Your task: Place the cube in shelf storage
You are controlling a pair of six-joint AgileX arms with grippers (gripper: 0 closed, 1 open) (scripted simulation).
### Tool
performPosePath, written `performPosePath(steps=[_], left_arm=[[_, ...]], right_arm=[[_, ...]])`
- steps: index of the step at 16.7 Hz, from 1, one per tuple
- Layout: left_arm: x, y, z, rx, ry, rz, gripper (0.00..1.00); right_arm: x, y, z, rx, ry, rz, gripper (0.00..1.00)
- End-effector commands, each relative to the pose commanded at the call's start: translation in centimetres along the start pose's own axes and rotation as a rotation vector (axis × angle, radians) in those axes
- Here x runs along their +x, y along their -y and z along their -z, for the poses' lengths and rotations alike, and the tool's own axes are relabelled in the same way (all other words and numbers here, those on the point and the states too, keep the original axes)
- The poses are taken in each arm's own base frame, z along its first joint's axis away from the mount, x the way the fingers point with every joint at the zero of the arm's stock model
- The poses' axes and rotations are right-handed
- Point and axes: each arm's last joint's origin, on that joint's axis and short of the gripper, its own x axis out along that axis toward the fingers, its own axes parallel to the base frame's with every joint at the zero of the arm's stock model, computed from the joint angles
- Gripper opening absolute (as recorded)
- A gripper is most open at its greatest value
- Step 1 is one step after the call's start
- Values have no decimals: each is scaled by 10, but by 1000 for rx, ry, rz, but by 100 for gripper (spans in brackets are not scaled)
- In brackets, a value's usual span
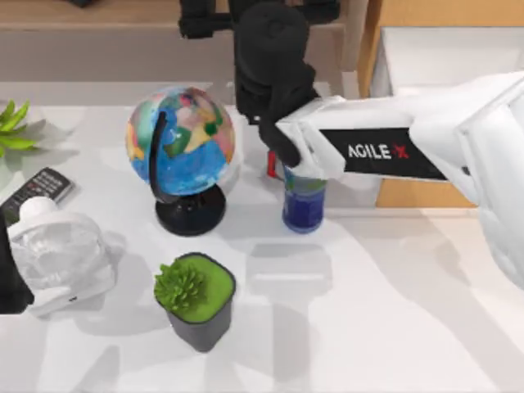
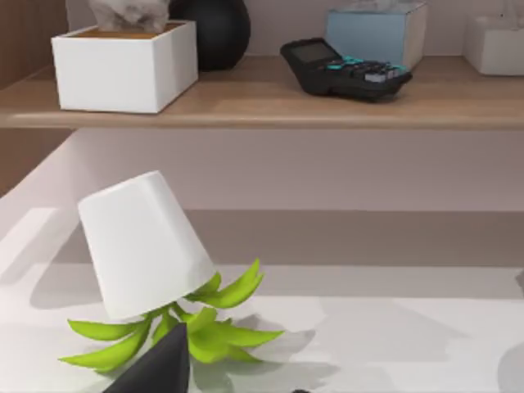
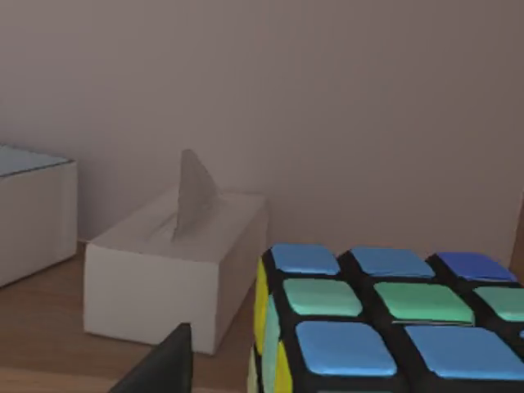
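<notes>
The cube (image 3: 385, 323) shows blue and green squares on top and yellow ones on its side, close in front of my right wrist camera, over the light-wood shelf storage (image 3: 41, 327). My right gripper (image 1: 260, 16) reaches over the shelf storage (image 1: 90, 12) at the back, open. One dark finger (image 3: 164, 364) stands apart from the cube, with a gap between them. In the top view the cube is hidden under the wrist. My left gripper (image 1: 12, 278) is parked at the table's left edge, open.
A white tissue box (image 3: 176, 270) stands on the shelf beside the cube. On the table are a globe (image 1: 182, 143), a blue bottle (image 1: 304, 201), a potted plant (image 1: 196, 295) and a remote (image 1: 37, 188). A calculator (image 2: 344, 70) and a white box (image 2: 123, 70) sit on the shelf.
</notes>
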Motion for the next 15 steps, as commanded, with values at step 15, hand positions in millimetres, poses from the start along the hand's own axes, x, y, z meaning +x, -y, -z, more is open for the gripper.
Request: performPosePath(steps=[15], left_arm=[[0, 0, 0, 0, 0, 0, 100]], right_arm=[[-186, 149, 4, -883, 249, -99, 100]])
